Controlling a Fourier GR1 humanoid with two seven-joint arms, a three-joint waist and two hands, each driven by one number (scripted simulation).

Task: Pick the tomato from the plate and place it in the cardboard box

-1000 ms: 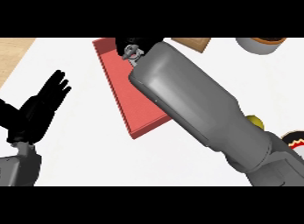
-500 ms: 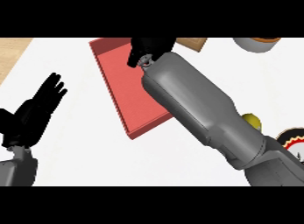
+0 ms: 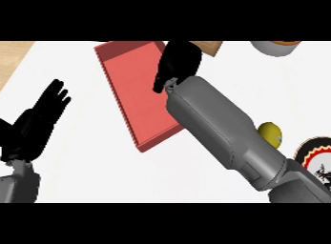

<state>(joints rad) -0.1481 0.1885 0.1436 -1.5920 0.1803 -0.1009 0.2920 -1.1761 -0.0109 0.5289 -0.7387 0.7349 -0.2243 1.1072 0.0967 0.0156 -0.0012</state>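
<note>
Head view: right hand [image 3: 178, 62], fingers curled, contents hidden, over shallow red rectangular box [image 3: 136, 95] at 12 o'clock; left hand [image 3: 34, 124] resting open. Tomato unseen; presumably light, smooth, soft: cradle its sides.

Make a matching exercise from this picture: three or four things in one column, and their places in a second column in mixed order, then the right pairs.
Things:
1. left hand
2. right hand
3. red box
4. yellow object

Places:
A. beside the right forearm, close to the patterned plate
B. over the far right side of the red box
C. at the view's left, open, fingers up
D. flat on the white counter, in the upper middle

Pairs: 1-C, 2-B, 3-D, 4-A
</note>
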